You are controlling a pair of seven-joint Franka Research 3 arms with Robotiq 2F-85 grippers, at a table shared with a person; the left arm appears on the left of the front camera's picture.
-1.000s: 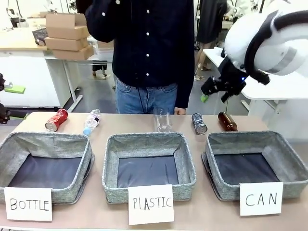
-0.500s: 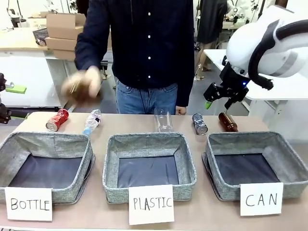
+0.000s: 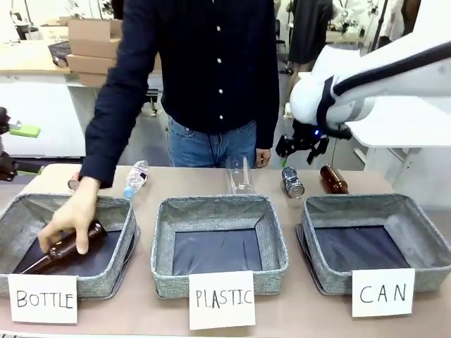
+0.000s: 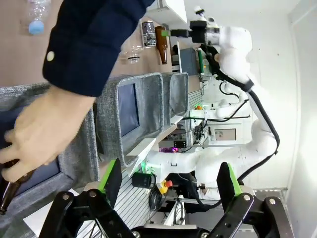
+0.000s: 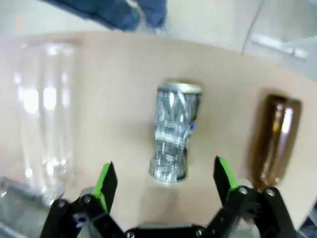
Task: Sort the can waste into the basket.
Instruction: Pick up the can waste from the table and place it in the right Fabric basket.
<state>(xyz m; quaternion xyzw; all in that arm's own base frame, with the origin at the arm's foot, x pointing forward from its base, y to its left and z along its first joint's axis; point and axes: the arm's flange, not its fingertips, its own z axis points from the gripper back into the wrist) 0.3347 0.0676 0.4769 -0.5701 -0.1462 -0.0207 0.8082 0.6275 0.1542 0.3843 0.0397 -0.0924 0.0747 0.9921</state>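
Left claw [image 4: 171,171] and right claw [image 5: 164,171] agape, empty; red can [image 3: 72,182] mostly behind sleeve [image 3: 116,120].

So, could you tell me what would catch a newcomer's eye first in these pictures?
First, the person's hand on the robot's left, laying a brown glass bottle in the BOTTLE basket. Next, the right gripper, open, hovers above the silver can, which lies on its side just beyond the CAN basket; that basket has nothing in it.
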